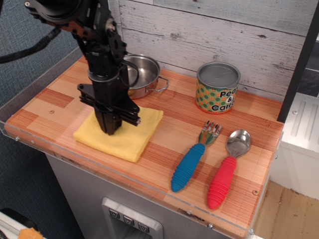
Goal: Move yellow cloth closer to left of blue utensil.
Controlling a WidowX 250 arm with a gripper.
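Note:
The yellow cloth [130, 137] lies flat on the wooden counter, left of centre, in front of the steel pot. My black gripper [109, 128] points straight down with its tips pressed into the cloth's middle; the fingers look pinched together on the fabric. The blue utensil [191, 161], a fork with a ribbed blue handle, lies to the right of the cloth with a strip of bare wood between them.
A steel pot [142, 73] stands behind the cloth, partly hidden by my arm. A tin can [217, 88] stands at the back right. A red-handled spoon [227, 172] lies right of the fork. A clear rim [30, 139] edges the counter.

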